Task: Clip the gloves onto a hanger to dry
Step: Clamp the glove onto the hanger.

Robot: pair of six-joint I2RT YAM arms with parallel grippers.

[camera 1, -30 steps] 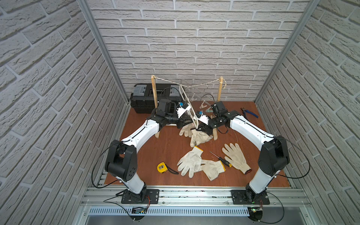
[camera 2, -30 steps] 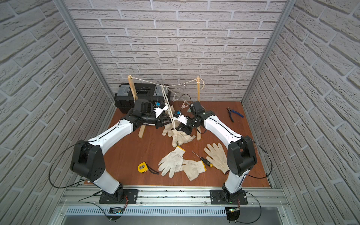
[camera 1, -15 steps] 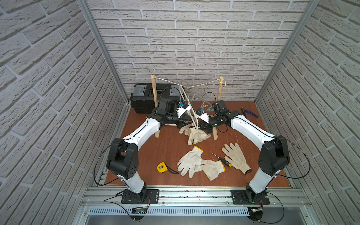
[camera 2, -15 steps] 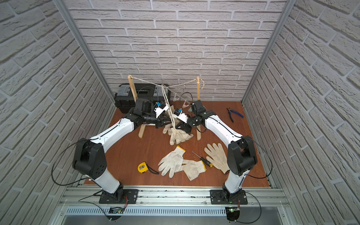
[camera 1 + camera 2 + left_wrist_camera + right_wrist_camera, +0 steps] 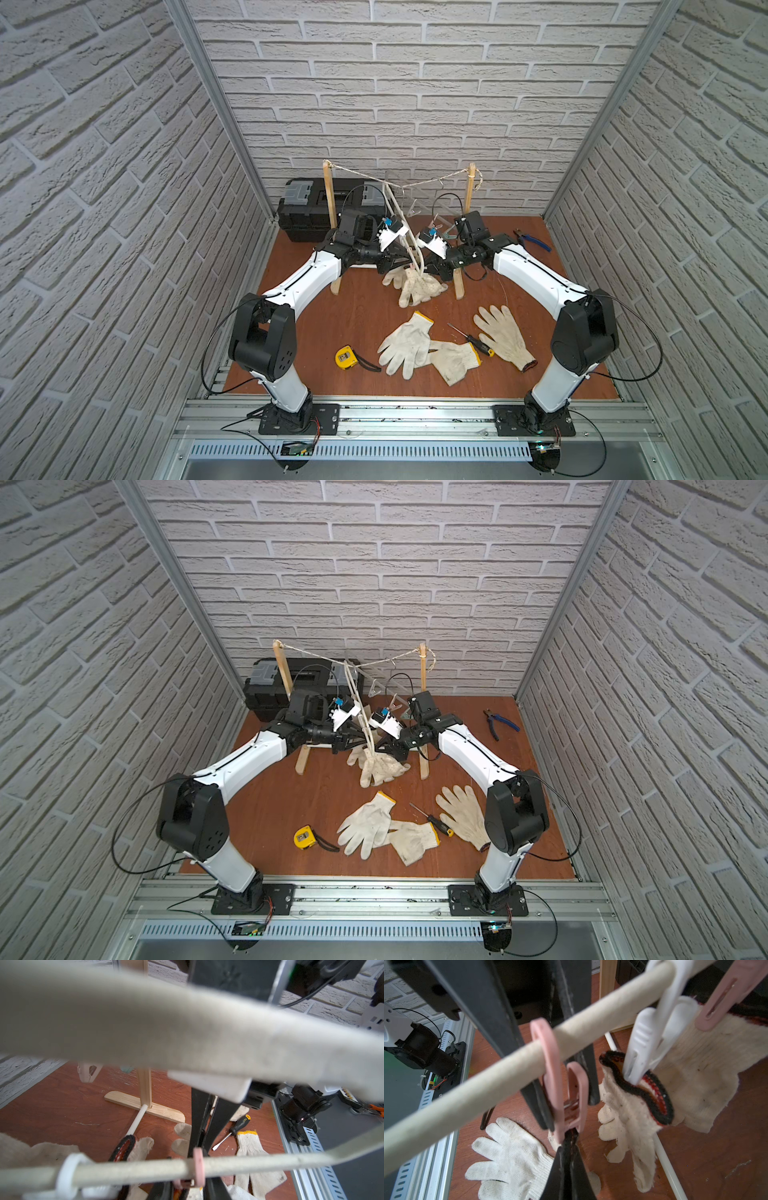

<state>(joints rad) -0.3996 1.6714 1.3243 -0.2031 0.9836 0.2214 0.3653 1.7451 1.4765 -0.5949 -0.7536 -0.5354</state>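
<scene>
Right gripper (image 5: 569, 1147) jaws are pressed together, pinching the dark cuff of the held glove (image 5: 552, 1140) at the mouth of the near pink clip (image 5: 553, 1076). My left gripper (image 5: 571, 1114) jaws clamp that clip from both sides, just under the hanger bar (image 5: 488, 1082).

Two more gloves hang below the bar. The white-clipped glove (image 5: 629, 1118), with a dark red cuff, sits in the white clip (image 5: 643, 1043). Beside it, the pink-clipped glove (image 5: 699, 1068) sits in the far pink clip (image 5: 720, 1001).

Three gloves lie flat on the table (image 5: 332, 324), well in front of the bar:
- first yellow-cuffed glove (image 5: 405, 343), overlapping the second yellow-cuffed glove (image 5: 455, 359)
- red-cuffed loose glove (image 5: 500, 334), apart from those two

The screwdriver (image 5: 471, 340) lies between the pair and the loose one. The tape measure (image 5: 346, 356) is also in front of the bar, on my left. The pliers (image 5: 532, 241) are off to my right of the bar. The black toolbox (image 5: 307, 208) is behind it, on my left.
</scene>
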